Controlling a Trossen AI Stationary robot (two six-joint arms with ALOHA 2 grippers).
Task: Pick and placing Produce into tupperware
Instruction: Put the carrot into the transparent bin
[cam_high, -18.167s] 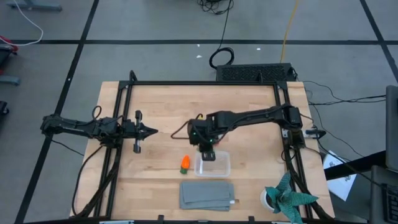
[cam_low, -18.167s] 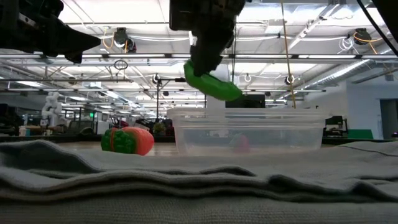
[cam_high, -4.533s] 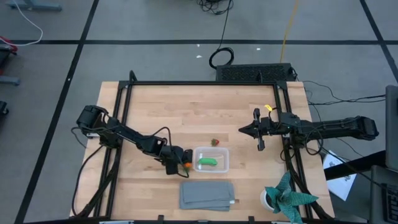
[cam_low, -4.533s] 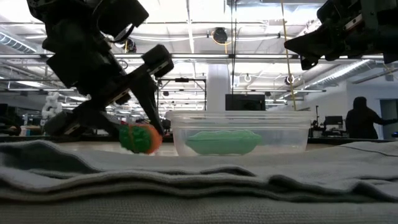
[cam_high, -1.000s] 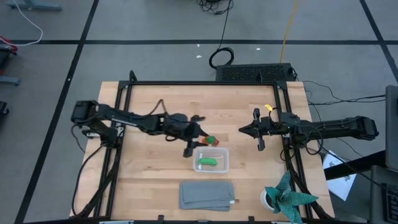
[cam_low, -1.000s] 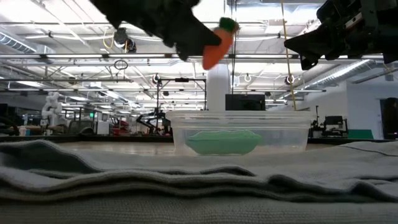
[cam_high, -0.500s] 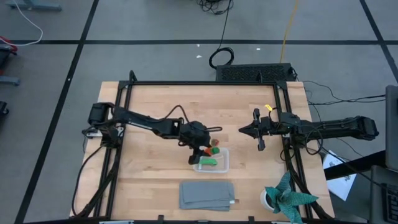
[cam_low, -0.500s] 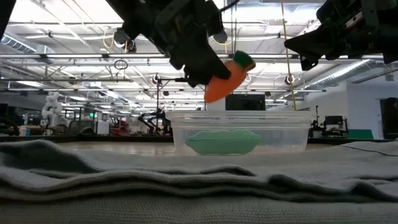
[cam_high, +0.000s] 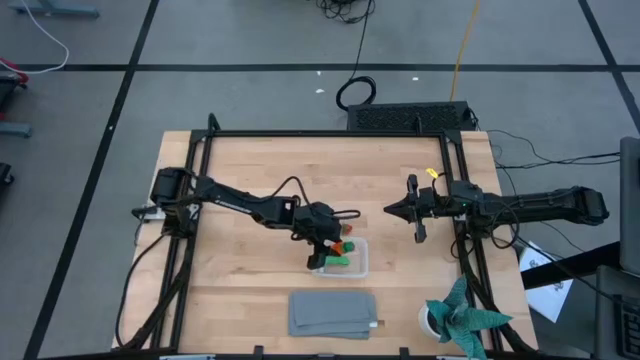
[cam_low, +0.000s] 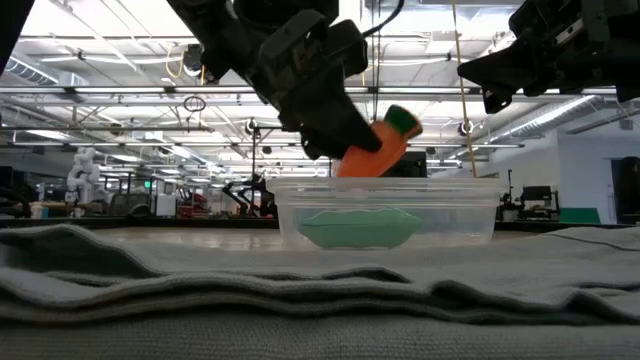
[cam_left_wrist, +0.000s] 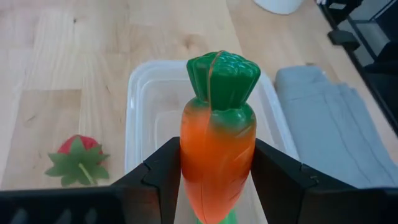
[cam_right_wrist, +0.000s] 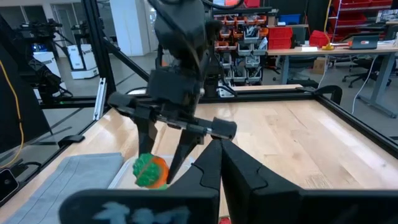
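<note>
On the pale wooden table (cam_high: 250, 180), the left gripper (cam_left_wrist: 214, 180) is clamping an orange toy carrot with a green top (cam_left_wrist: 217, 134) above the small clear plastic tupperware (cam_high: 356, 262), where a green pod (cam_low: 362, 227) is lying. Released tilted, the carrot might catch the rim and tumble out. The right gripper (cam_high: 408, 210) is parked well apart, fingers pinched together.

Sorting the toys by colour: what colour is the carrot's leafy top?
Green, above an orange body; the left wrist view shows the carrot best, held in the left gripper.
</note>
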